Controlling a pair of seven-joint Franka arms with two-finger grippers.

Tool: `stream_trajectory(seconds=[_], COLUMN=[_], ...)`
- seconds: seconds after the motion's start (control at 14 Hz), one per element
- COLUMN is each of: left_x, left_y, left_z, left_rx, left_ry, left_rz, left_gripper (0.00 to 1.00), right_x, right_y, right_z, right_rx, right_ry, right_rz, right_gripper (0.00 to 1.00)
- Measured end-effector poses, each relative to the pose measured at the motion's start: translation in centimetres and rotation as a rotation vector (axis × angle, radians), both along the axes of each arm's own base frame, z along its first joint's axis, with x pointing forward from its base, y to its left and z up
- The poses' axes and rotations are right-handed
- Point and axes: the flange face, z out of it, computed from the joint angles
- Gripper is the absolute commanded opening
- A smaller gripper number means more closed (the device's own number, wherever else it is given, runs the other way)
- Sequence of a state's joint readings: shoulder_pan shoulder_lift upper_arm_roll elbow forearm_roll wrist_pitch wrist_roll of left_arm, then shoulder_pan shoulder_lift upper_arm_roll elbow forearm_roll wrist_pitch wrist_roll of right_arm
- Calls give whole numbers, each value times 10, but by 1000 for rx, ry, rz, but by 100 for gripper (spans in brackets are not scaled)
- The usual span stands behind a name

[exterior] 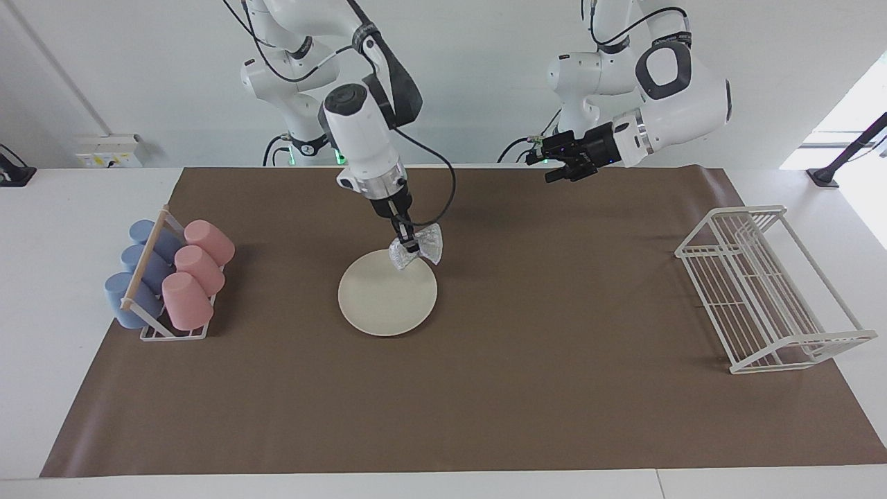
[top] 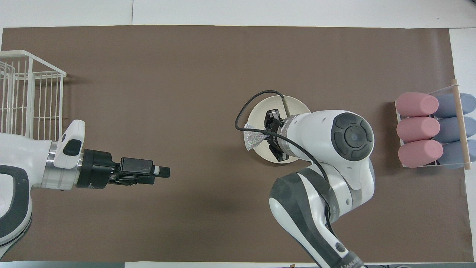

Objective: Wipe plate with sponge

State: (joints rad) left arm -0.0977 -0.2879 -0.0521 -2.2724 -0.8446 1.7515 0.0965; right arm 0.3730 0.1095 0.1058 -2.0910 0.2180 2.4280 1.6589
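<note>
Sponge point(exterior: 416, 247) pinched at its narrow middle, our right gripper point(exterior: 407, 239) holds the soft, light mesh over the plate's point(exterior: 384, 301) left edge; we judge it crushable and the plate rigid. Our left gripper point(exterior: 554, 173) waits aloft, fingers open.

Glittery mesh sponge point(exterior: 416, 247), matt smooth plate point(exterior: 384, 301), matt brown paper-like mat point(exterior: 485, 402).
</note>
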Motion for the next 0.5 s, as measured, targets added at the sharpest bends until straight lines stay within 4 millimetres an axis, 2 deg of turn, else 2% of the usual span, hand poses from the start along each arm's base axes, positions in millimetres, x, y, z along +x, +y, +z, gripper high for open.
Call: stream_trajectory(seconds=[0.07,0.29,0.5], left_x=[1,7,13], left_y=[7,35,53], left_z=[-2,-7,-10], left_rx=[71,259,415], left_ry=[-14,-47,-98], left_rz=[-25,-68,-106], left_gripper=[100,100,100], right_x=[1,-4,-7], right_y=[-1,-2,-7], right_z=[-12,-29,-65], right_rx=[-3,-22,-44], right_ry=[-1,11,11], right_rz=[1,51,109], right_gripper=[0,0,0])
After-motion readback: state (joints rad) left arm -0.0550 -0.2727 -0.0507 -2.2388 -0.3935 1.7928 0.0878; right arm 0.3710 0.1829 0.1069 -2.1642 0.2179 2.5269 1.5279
